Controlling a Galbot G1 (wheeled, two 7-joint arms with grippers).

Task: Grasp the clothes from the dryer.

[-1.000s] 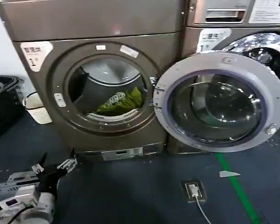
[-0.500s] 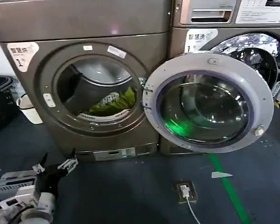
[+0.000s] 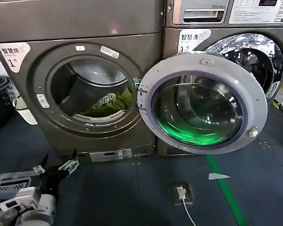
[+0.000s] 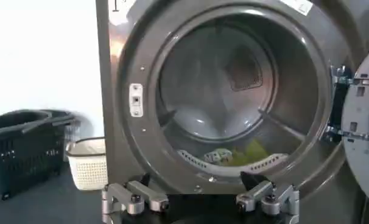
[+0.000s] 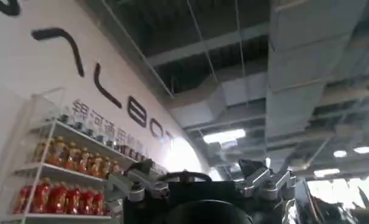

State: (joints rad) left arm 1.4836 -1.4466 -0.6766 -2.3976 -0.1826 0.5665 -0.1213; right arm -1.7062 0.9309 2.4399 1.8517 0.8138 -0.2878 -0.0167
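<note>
The left claw (image 3: pixel 55 165) hovers low over the dark floor (image 3: pixel 132 197), its fingers spread and gripping nothing. Ahead of it and higher stands the dryer (image 3: pixel 85 28), whose door (image 3: pixel 203 103) hangs open to the claw's right. The clothes (image 3: pixel 108 104) lie at the drum's bottom, well apart from the claw. The right claw (image 5: pixel 200 182) points up toward a ceiling, fingers spread.

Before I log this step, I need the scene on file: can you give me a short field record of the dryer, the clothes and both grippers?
dryer: bronze-grey front loader, porthole uncovered
door: swung fully open to the robot's right
clothes: yellow-green garment lying at the bottom front of the drum, ungrasped
left gripper: open, low on the floor side in front of the dryer, apart from the porthole
right gripper: open, pointed up toward the ceiling
baskets: beside the dryer on the robot's left
</note>
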